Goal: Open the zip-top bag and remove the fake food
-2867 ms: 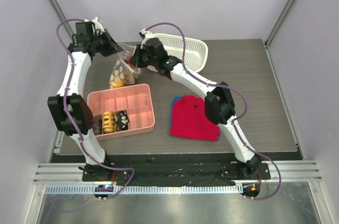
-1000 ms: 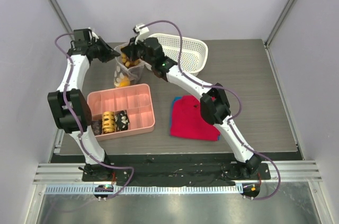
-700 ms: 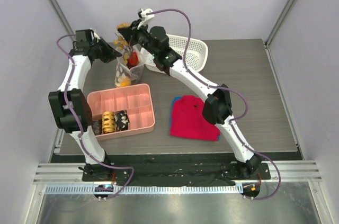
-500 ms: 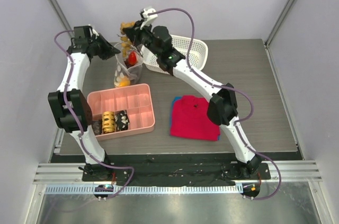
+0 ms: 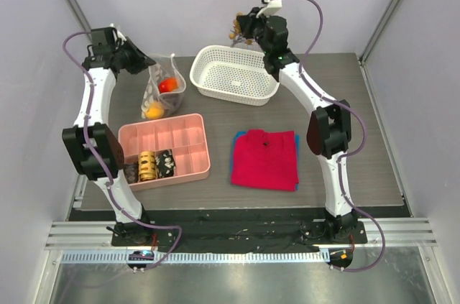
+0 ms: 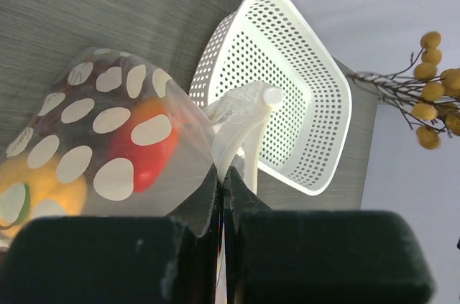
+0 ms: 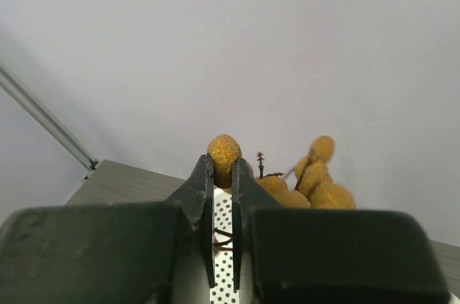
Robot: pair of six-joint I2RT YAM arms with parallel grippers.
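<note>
right gripper (image 7: 223, 169) pinching a thin stem of the tan-brown cluster (image 5: 234, 31), high past white basket (image 5: 273, 77) far rim, basket below and nearer | left gripper (image 6: 221, 185) pressed together on zip-top bag (image 6: 108, 139) mouth, desk (image 5: 345, 103) left-rear | clear, white-dotted bag; red piece (image 6: 144, 153), orange-yellow fruit (image 6: 29, 189) inside

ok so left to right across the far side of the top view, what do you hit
left gripper → zip-top bag → white mesh basket; the right gripper and its tan ball cluster overlap the basket's span, so left out
</note>
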